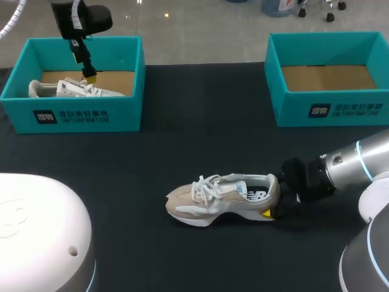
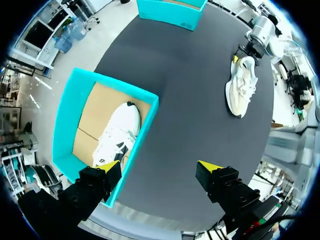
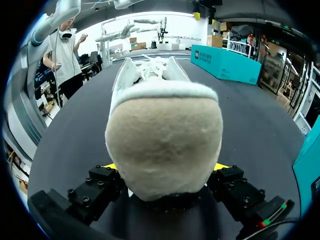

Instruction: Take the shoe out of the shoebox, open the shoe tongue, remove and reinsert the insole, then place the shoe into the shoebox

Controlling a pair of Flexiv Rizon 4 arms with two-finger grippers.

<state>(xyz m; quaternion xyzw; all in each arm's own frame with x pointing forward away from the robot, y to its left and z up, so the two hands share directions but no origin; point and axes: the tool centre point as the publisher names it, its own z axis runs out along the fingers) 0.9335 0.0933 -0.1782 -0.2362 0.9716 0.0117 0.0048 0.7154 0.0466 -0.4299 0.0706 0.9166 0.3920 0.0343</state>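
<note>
Desk: black surface (image 1: 200, 140) with one shoe out in the open and two teal boxes along the far edge.
Beige sneaker: (image 1: 225, 198) stands on its sole near the desk's middle, outside both boxes, with its toe toward my left, its heel toward my right arm and its laces loose on top.
Right gripper: (image 3: 165, 167) at the heel, one finger on each side, pinching the beige sneaker.
Left shoebox: (image 1: 79, 118) at the far left, with a white sneaker (image 1: 76, 89) lying on its cardboard floor.
Left gripper: (image 2: 159, 165) hangs above the left shoebox, fingers spread wide, holding nothing.
Right shoebox: (image 1: 331, 109) at the far right, well apart from the beige sneaker, brown cardboard floor showing.
In the way: in the head view the left shoebox's near wall hides the white sneaker's lower edge, and the right arm covers the beige heel.
Head view only: just one of the right gripper's yellow tips shows, at the heel's near side.
Right wrist view only: both yellow tips show, flanking the padded heel.
Left wrist view only: the white sneaker's toe and laces are seen from above.
</note>
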